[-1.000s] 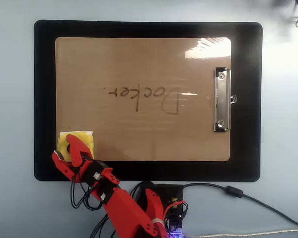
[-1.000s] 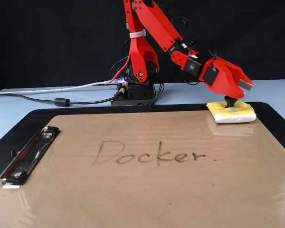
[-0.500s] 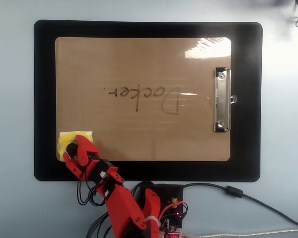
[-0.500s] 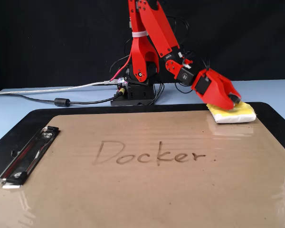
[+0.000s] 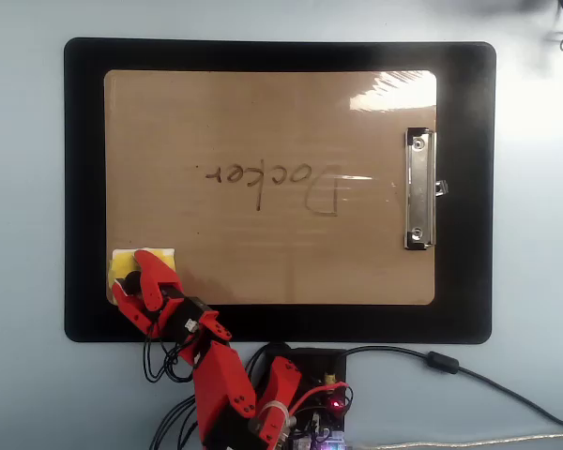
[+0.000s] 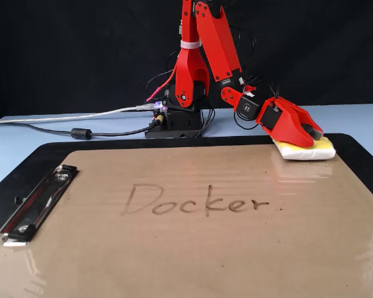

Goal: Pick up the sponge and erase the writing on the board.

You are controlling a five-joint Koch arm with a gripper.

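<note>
Sponge (image 6: 306,149) sits on the board's (image 5: 272,122) corner nearest the arm's base, at the lower left in the overhead view, with the red claw (image 6: 311,132) lying low on top of it; whether its jaws are spread or pinching the sponge cannot be told. Being small, soft and light, the sponge should squash easily, so a hold on the black knob on its top looks safest. Farther out, the writing (image 5: 274,186) lies mid-board, well apart from the sponge, over glossy film that looks slippery. Beyond it the metal clip (image 5: 418,188) stands clear of the word. The black mat (image 5: 84,187) and pale bench (image 5: 19,225) surround everything.
</note>
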